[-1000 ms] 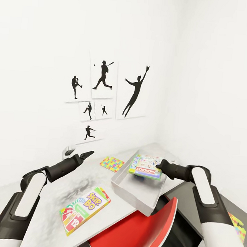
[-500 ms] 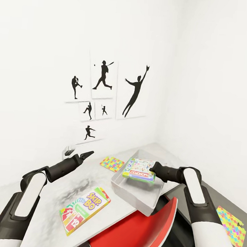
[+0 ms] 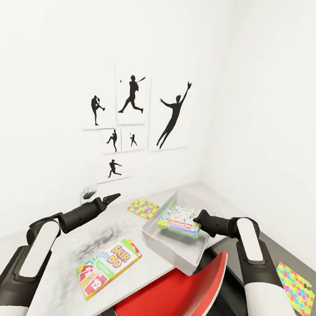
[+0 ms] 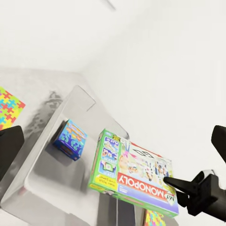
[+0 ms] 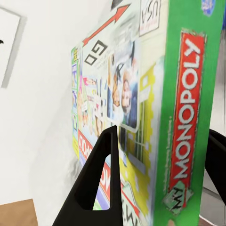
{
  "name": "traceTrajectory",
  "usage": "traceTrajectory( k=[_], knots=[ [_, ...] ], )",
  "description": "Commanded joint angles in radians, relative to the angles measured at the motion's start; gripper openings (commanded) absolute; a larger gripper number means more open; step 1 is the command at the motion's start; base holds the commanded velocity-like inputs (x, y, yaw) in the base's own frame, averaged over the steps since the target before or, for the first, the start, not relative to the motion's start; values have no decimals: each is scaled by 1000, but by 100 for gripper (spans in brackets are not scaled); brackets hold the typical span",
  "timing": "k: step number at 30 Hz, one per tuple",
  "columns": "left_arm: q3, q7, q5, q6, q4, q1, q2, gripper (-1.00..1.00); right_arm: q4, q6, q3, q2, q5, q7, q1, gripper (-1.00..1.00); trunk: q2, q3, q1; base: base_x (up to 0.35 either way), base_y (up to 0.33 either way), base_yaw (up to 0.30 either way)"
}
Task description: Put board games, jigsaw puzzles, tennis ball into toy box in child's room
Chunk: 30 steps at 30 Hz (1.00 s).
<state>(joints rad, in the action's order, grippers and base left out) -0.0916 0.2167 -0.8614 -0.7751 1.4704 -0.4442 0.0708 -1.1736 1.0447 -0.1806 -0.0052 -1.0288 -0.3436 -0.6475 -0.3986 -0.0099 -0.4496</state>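
Now, centre-right of the head view, the shallow pale grey toy box (image 3: 170, 247) sits on the pale grey mottled table (image 3: 70, 251). Inside it, in the left wrist view, a small blue multicolour board game (image 4: 70, 140) rests on the bin floor near one wall. Over the box, the green-edged white Monopoly board game (image 3: 180, 221) hangs tilted, pinched at its edge by the right gripper (image 3: 196, 221); the right wrist view shows both dark fingers (image 5: 96, 179) clamped on either face of that box, the red Monopoly banner running along its green side. Whether it touches the bin floor, I cannot tell.

Lower left, the green-yellow-red Skip-Bo board game (image 3: 107, 267) lies flat on the table. One multicolour jigsaw puzzle sheet (image 3: 143, 208) lies just beside the toy box's far left corner; another jigsaw sheet (image 3: 296, 289) lies on the dark grey cabinet section (image 3: 269, 252) at lower right. The left gripper (image 3: 113, 197) hovers over the table, fingers wide apart and holding nothing. A red-seated chair (image 3: 176, 292) fills the bottom centre.
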Motion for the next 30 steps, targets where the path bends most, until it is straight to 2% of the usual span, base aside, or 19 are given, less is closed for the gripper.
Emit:
traceTrajectory(
  k=[1,4,7,14,22,30],
  knots=[
    [-1,4,1,-6,0,-1,0,100,7,2,-4,0,-14,-9,-3,-100,-1,-3,0,0,0,0],
    [-1,4,1,-6,0,-1,-1,100,32,2,-22,0,-14,-9,-18,-100,-1,-7,0,0,0,0],
    [-1,4,1,-6,0,-1,-1,100,70,2,-56,1,-13,-9,-34,-100,-1,-12,0,0,0,0],
    [0,4,1,-6,-1,-1,-2,100,114,2,-80,-1,-13,-10,-65,-100,-1,-23,0,0,0,0],
    [1,4,1,-6,-1,-1,-1,100,138,-1,-85,1,-12,-12,-96,-100,-1,-36,0,0,0,0],
    [1,4,0,-6,0,-1,0,100,150,-56,-84,2,-11,-23,-109,-100,-1,-49,0,0,0,0]
  ],
)
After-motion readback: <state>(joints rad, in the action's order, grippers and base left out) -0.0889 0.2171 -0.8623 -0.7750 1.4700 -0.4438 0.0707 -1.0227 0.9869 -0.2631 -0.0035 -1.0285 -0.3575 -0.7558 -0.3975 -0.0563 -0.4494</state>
